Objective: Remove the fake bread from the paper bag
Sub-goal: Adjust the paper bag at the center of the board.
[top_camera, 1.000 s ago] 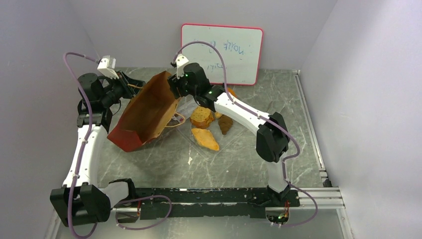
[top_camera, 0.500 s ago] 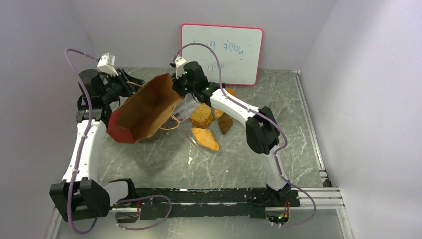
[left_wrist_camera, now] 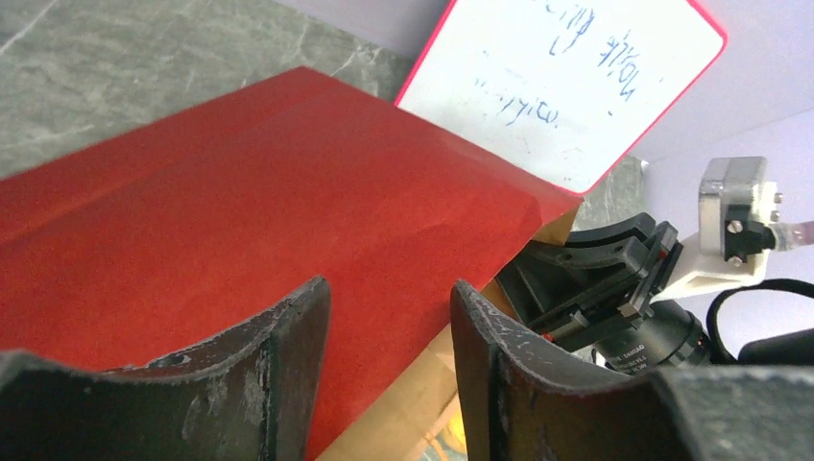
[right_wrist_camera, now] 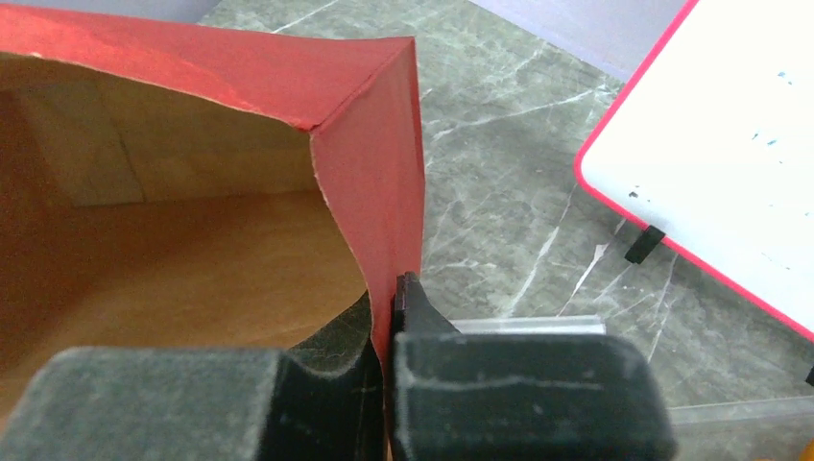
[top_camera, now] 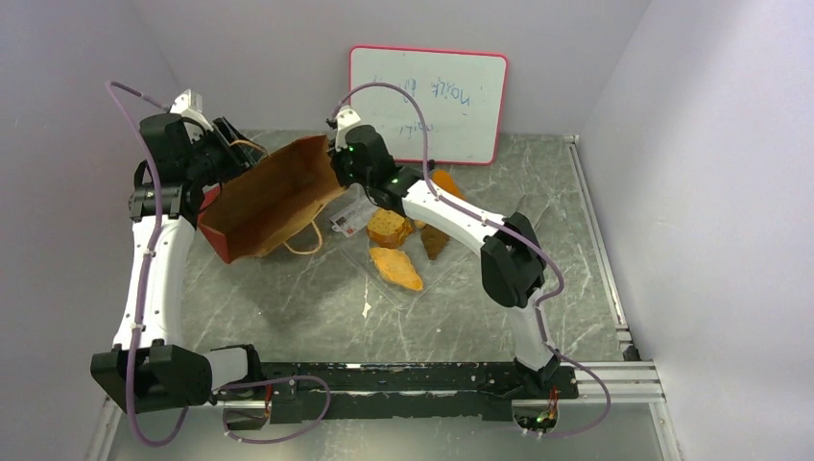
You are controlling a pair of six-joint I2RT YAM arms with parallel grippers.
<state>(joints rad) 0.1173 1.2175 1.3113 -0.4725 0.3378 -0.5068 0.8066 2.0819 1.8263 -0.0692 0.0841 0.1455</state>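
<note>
The paper bag (top_camera: 264, 197), red outside and brown inside, hangs tilted at the back left with its open mouth facing up toward the camera. My right gripper (top_camera: 336, 165) is shut on the bag's right rim, and the red wall is pinched between its fingers (right_wrist_camera: 389, 298). My left gripper (top_camera: 230, 144) is open behind the bag's back-left corner; the red side (left_wrist_camera: 240, 192) lies just beyond its spread fingertips (left_wrist_camera: 389, 288). Pieces of fake bread lie right of the bag: a round crusty slice (top_camera: 387, 228), a yellow-orange wedge (top_camera: 395, 268), a dark-brown lump (top_camera: 435, 238) and an orange baguette (top_camera: 444, 182).
The bread lies on a clear plastic tray (top_camera: 357, 206) under my right arm. A pink-framed whiteboard (top_camera: 429, 104) leans on the back wall. The bag's loop handle (top_camera: 305, 240) dangles onto the marble table. Grey walls close in on the left and right.
My right gripper has shut on the bag's rim. My left gripper has opened and pulled back to the left. The bag has swung left and toward the back wall.
</note>
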